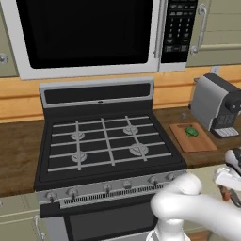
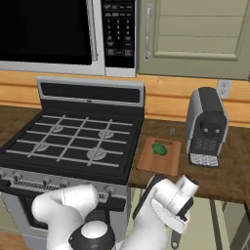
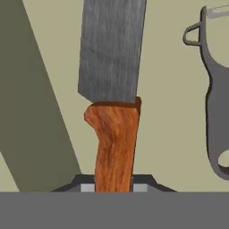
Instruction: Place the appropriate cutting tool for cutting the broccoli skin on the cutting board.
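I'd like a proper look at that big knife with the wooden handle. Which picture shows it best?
The hand view: the wide grey-bladed knife with its reddish-brown wooden handle is close up there, its handle running down between the gripper fingertips. I cannot make it out in either base view.

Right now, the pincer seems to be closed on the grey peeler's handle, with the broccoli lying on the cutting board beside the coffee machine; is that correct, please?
Not quite. The hand view shows the pincer closed on the knife by its brown wooden handle; the grey peeler lies untouched beside it. The rest holds: the broccoli lies on the cutting board beside the coffee machine.
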